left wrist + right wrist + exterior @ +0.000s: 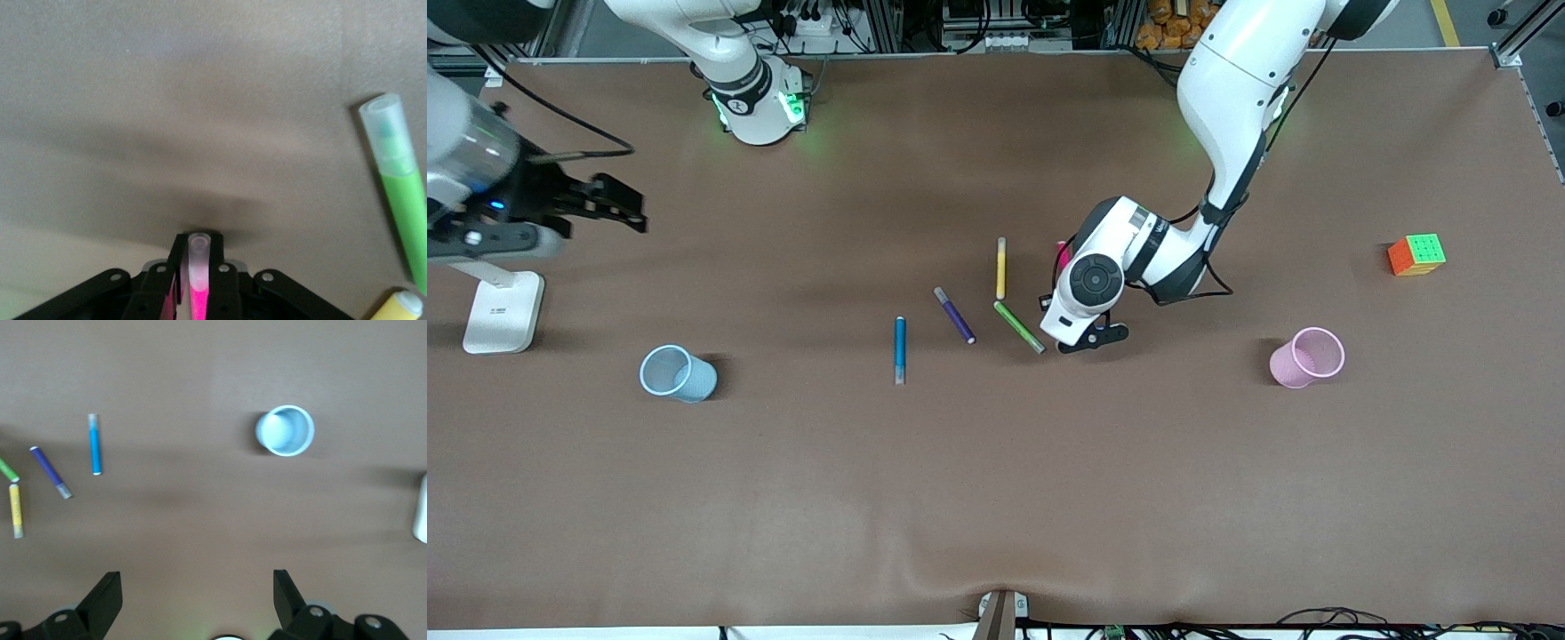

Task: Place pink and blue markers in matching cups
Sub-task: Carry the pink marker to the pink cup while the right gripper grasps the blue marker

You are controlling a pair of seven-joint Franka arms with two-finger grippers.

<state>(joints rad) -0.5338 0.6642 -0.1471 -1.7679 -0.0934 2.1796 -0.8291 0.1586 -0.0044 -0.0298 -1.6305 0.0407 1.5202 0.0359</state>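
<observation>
left tool (pixel 1089 340): low over the brown surface (pixel 996 498) mid-area, just beside the slim green marker (pixel 1019 326)
pink marker (pixel 1062 255): a magenta sliver beside the left wrist
pale pink cup (pixel 1307 357): toward the left arm's end
pale blue cup (pixel 678 373): toward the right arm's end
blue marker (pixel 900 349): beside the purple marker (pixel 954 315)
right tool (pixel 609 203): waiting above its end's edge

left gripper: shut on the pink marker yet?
Shut. The left gripper has its fingers clamped on both sides of the pink marker.
</observation>
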